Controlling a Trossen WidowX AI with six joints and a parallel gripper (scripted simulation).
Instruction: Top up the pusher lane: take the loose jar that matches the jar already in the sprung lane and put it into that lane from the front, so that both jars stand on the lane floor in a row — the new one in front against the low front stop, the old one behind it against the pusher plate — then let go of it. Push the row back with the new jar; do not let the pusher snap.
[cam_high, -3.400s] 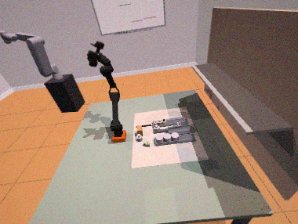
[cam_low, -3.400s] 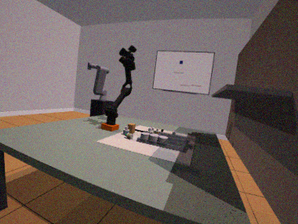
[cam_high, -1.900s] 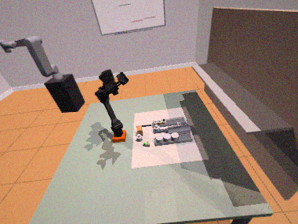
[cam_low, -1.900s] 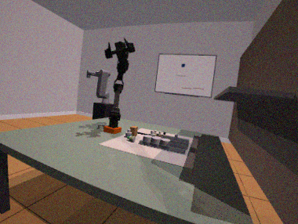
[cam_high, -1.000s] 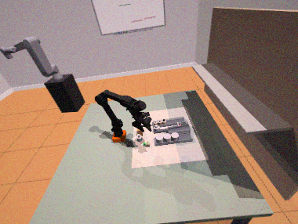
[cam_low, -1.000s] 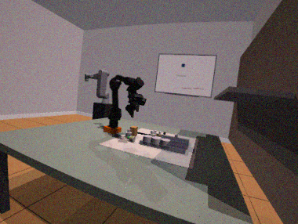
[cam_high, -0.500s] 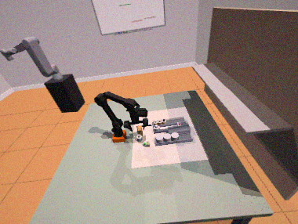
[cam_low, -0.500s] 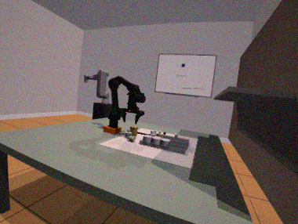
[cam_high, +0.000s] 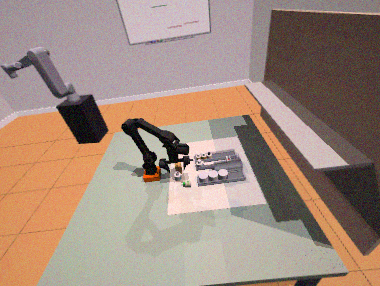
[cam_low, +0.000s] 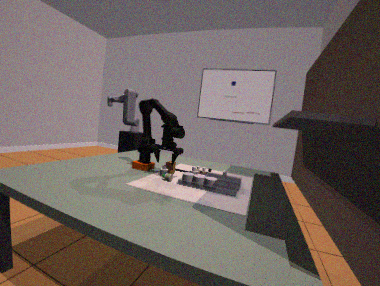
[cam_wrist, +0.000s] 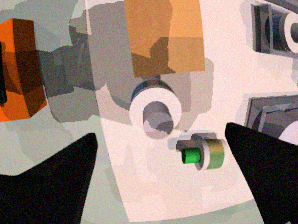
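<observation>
A loose jar (cam_wrist: 174, 102) (cam_high: 177, 176) (cam_low: 163, 172) with a white ring-shaped top and a blue body stands upright between the arm base and the rack. A second loose jar (cam_wrist: 214, 154) (cam_high: 187, 184) (cam_low: 168, 177), with a green cap, lies on its side close to it. My gripper (cam_wrist: 163, 134) (cam_high: 176, 163) (cam_low: 166, 160) is wide open and empty, above the loose jars and pointing down. In the grey rack (cam_high: 235, 176) (cam_low: 227, 186), the middle lane holds a jar (cam_wrist: 278, 29) (cam_high: 199, 163) with a blue body and white ring top, like the upright loose one. The pusher plate is too small to make out.
An orange-brown block (cam_wrist: 165, 35) (cam_high: 178, 167) (cam_low: 172, 167) stands right beside the upright loose jar. Three wide white-topped jars (cam_high: 213, 175) (cam_low: 199, 179) fill the rack's near lane. Several small jars (cam_high: 203, 156) stand in its far lane. The orange arm base (cam_wrist: 22, 70) (cam_high: 151, 174) is at the left.
</observation>
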